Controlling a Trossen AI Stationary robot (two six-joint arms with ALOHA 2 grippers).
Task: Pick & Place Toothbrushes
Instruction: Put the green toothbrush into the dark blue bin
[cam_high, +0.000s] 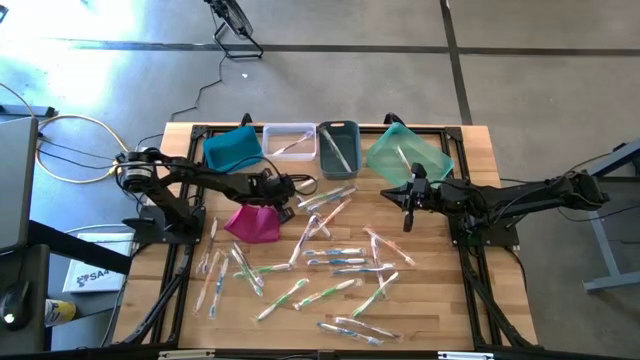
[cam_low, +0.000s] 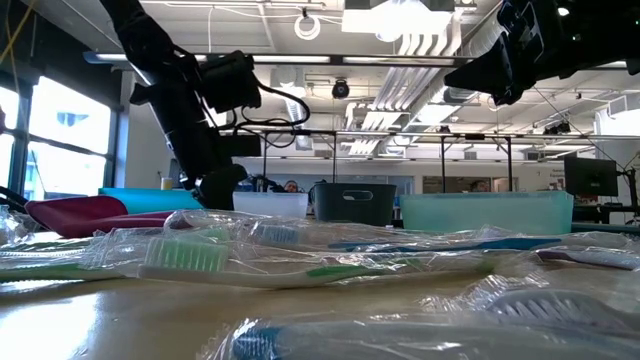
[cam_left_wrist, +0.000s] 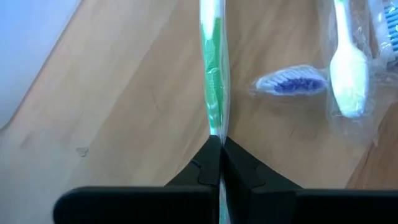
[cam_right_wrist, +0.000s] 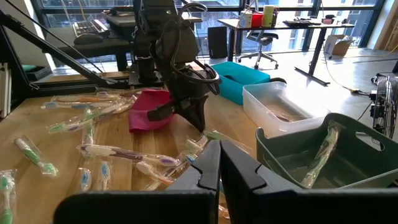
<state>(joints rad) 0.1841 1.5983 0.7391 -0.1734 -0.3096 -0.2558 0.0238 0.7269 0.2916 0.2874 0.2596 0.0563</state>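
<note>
Pinched tight, my left gripper (cam_left_wrist: 219, 146) had its two dark, wedge-shaped fingers pressed on a green-and-white toothbrush (cam_left_wrist: 213, 74) in clear crinkly wrap, low over the pale wood-grain table (cam_high: 440, 300), just in front of the clear bin (cam_high: 288, 141) and beside the magenta pouch (cam_high: 254, 222). How far the brush ran back between my fingers, I couldn't see; they covered it. Next to it lay a wrapped brush head with blue bristles (cam_left_wrist: 291, 82) and a pale handle (cam_left_wrist: 348, 74), cut off at the frame. My right gripper (cam_high: 410, 212) hung above the table near the teal bin (cam_high: 408, 152), its fingers shut on nothing. The other toothbrushes (cam_high: 330, 260) lay scattered across the planks: thin sticks, white, green, blue and pink, each in glossy film. A few sat in the bins: one leaning in the grey bin (cam_right_wrist: 323, 149), one in the clear bin, one in the teal. Nothing lay in the blue bin (cam_high: 232, 150). From table height the wrappers blurred into a shiny heap.
</note>
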